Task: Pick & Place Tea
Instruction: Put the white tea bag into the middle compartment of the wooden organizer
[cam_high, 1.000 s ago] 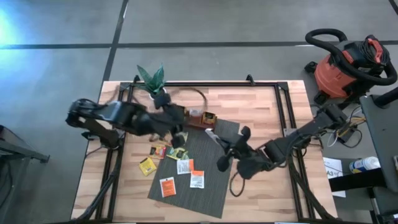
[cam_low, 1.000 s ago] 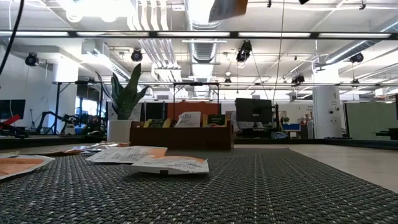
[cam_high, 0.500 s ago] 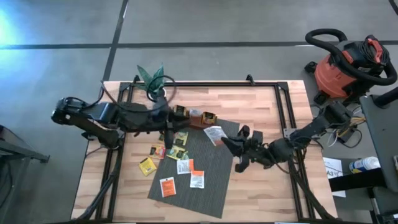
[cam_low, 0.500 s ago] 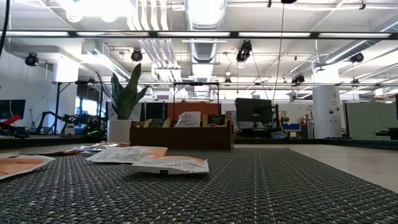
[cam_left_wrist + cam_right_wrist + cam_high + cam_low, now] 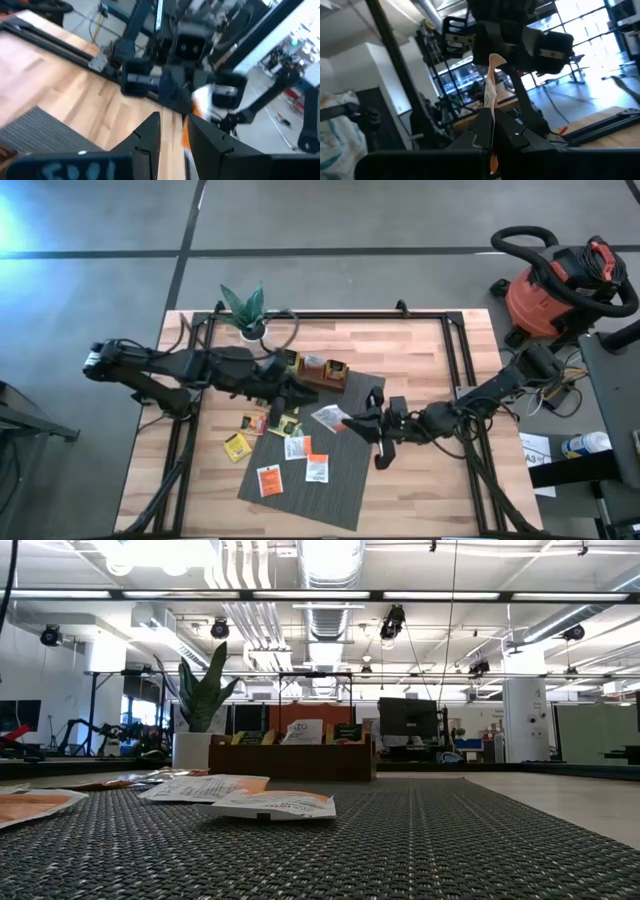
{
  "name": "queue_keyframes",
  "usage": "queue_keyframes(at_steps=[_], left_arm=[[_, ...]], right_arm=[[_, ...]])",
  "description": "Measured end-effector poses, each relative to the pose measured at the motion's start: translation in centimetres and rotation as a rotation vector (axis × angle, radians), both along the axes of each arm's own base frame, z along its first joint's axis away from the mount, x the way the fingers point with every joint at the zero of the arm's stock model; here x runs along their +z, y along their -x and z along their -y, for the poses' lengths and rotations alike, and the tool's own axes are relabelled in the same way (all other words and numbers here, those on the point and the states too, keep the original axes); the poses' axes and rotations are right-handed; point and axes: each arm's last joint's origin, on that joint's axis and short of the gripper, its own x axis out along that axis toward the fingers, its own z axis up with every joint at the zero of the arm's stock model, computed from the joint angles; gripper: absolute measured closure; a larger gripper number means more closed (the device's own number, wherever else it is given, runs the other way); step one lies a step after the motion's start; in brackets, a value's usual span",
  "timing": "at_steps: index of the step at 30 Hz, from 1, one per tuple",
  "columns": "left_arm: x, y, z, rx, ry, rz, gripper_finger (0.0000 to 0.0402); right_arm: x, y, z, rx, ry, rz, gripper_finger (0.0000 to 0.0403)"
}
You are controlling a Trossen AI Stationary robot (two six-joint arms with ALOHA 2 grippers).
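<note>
1. Above the grey mat [image 5: 322, 442], near its middle, the right pincer [image 5: 352, 423] is clamped flat on a white-and-orange tea sachet [image 5: 331, 417], held clear of the mat; in the right wrist view the sachet [image 5: 491, 92] stands on edge, pinched between the fingertips [image 5: 479, 131].
2. Facing it from the other side, the left pincer [image 5: 300, 394] hangs just beside the wooden compartment tray [image 5: 322, 370] with its jaws partly apart and nothing visibly between them; the two pincers are near each other, not touching.
3. Risk, as I judge it: the grip catches only the sachet's lower edge, so the thin packet could flex, twist or slip out if swung quickly. With both arms converging above the mat, a clash is possible if either one advances carelessly.
4. More sachets lie loose: yellow and green ones [image 5: 286, 420] on the mat's left edge, white-and-orange ones [image 5: 297, 447] lower on the mat, others on the bare wood. A low sweep could scatter them.
5. The butcher-block bench [image 5: 410, 345] also carries a potted plant [image 5: 246, 308] at its far edge.
6. Beyond: grey concrete floor, a red shop vacuum [image 5: 558, 278] to the right, and an open workshop hall with ceiling ducts.
</note>
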Motion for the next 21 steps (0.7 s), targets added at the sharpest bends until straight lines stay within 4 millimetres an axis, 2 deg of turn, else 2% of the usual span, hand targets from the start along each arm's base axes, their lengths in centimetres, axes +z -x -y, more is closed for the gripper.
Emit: queue_keyframes(at_steps=[9, 21], left_arm=[[-1.0, -1.4, 0.3, -0.068, 0.033, -0.043, 0.031], [0.4, -0.7, -0.2, -0.093, 0.04, 0.012, 0.031]], right_arm=[[0.1, -0.2, 0.2, -0.002, -0.003, 0.005, 0.0394], [-0.1, -0.3, 0.2, 0.005, 0.009, -0.02, 0.0394]])
